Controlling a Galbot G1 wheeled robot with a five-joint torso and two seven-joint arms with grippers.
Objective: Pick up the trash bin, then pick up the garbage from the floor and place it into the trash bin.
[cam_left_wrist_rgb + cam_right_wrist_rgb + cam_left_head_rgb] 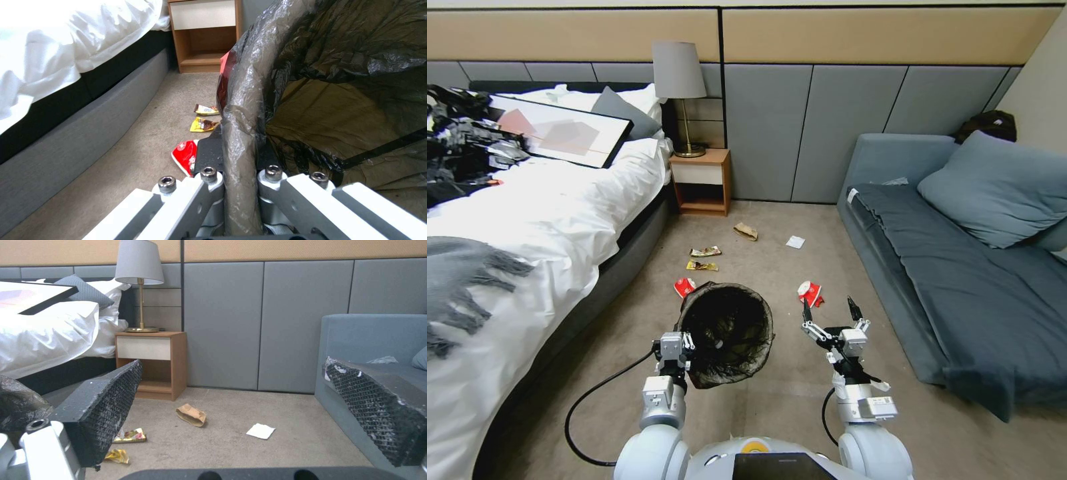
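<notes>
The trash bin [727, 333] hangs above the carpet just ahead of the robot, tilted so its open mouth faces up and toward the head camera; its long axis leans away toward the far wall. A black liner covers the rim and inside, so the white shell cannot be made out. The left gripper [675, 347] is clamped on the near left part of the rim; in the left wrist view its fingers [209, 156] press the liner-wrapped rim [242, 133] from both sides.

The right gripper [829, 311] hovers to the right of the bin, its jaws spread wide and holding nothing, its tips just near a red-and-white packet [810, 292].

Another red-and-white packet [684, 287] lies at the bin's far left edge, partly hidden by it. Farther off lie 2 yellow foil wrappers [704, 259], then a brown paper bag [746, 231] and a white paper slip [795, 241]. In the right wrist view, the left finger pad [111, 406] cuts off part of the wrappers.

A bed [540, 220] runs along the left, a blue sofa [954, 267] along the right, and a wooden nightstand [702, 180] with a lamp [679, 87] stands against the far wall.
</notes>
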